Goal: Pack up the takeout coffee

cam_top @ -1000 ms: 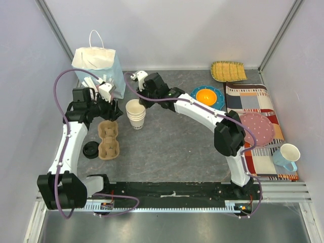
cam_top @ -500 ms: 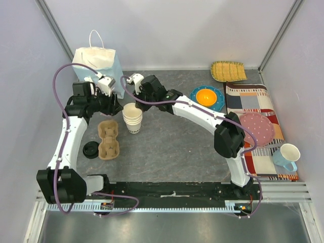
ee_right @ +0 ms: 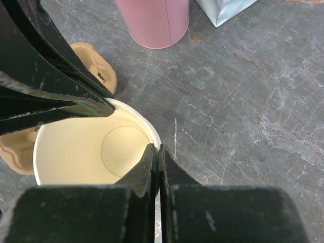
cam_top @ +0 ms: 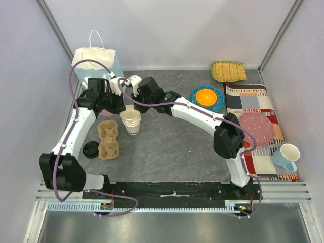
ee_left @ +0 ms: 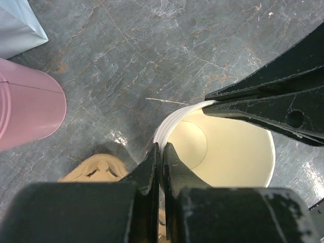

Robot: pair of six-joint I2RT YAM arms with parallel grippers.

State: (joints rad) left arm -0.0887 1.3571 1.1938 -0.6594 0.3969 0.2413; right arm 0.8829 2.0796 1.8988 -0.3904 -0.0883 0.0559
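Up close, left pincer and right pincer each pinching the rim of the stacked cups, black lid only overhead.

Robot test cell in lab. Plain pale wall panels on bare metal corner posts box in grey stone-pattern tabletop. White-and-black left robot arm and right robot arm bolted at slotted aluminium rail, near edge. Staged props: white paper handle bag, brown cardboard cup carrier, stack of cream-white lidless paper cups, patchwork cloth, pink dotted plate.
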